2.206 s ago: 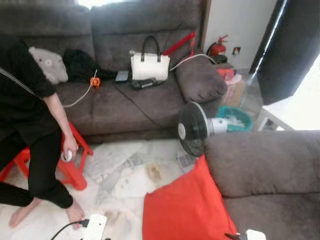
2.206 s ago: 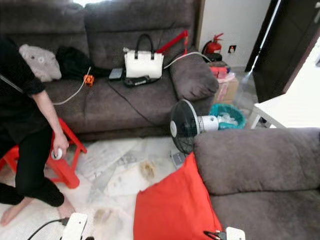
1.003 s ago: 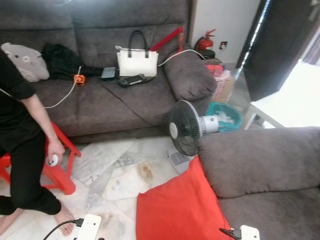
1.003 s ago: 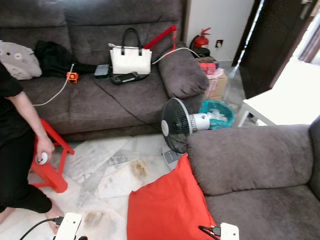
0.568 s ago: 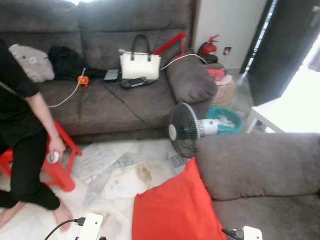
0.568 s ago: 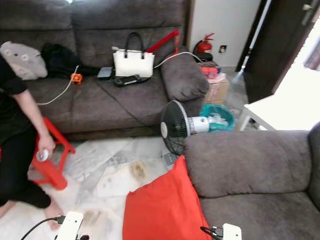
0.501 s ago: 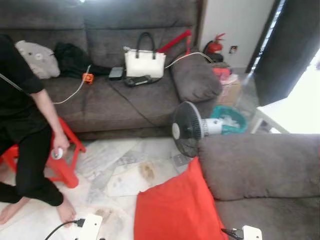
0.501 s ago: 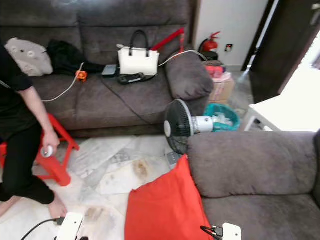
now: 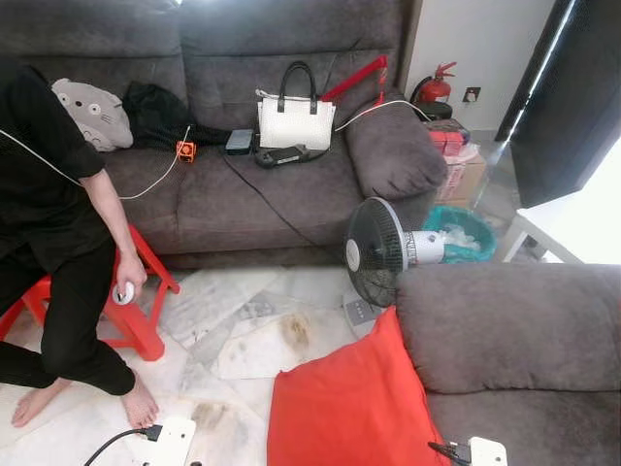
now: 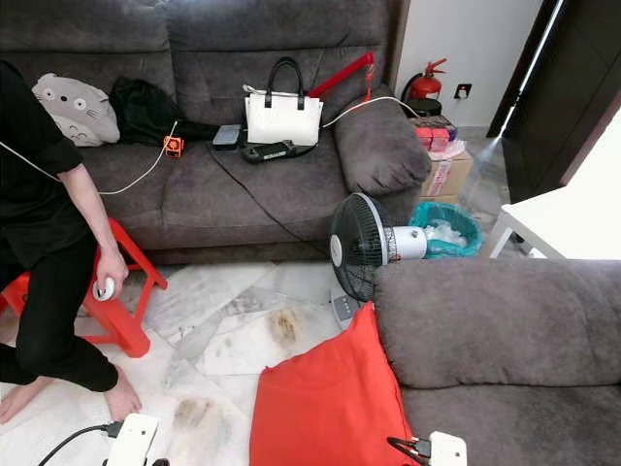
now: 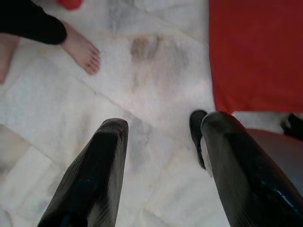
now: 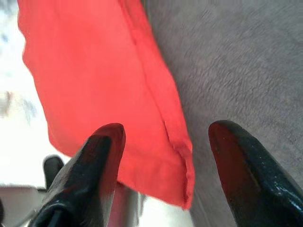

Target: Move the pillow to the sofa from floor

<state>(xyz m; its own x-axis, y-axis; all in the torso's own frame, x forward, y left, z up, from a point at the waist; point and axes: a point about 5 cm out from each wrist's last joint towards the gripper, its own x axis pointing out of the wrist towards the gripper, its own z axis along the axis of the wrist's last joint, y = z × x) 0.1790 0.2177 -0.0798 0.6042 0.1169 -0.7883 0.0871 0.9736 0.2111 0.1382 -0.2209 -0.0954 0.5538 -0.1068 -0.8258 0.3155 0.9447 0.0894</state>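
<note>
A red pillow [image 9: 354,403] leans on the marble floor against the arm of the near grey sofa [image 9: 505,330]. The same red pillow [image 12: 104,80] lies under my right gripper [image 12: 163,142], which hangs open above the pillow's edge and the grey sofa fabric [image 12: 236,61]. My left gripper [image 11: 161,142] is open over the marble floor, with the pillow's [image 11: 255,52] corner just ahead of it. A long grey sofa [image 9: 243,184] stands at the back.
A person in black [image 9: 58,233] sits on a red stool [image 9: 136,311] at the left, a bare foot [image 11: 83,49] near my left gripper. A black fan [image 9: 374,252] stands beside the near sofa. A white bag [image 9: 296,121] and cables lie on the back sofa.
The whole picture has shifted slightly as the camera moved and sharpened. The pillow lies where it was. The person stays seated.
</note>
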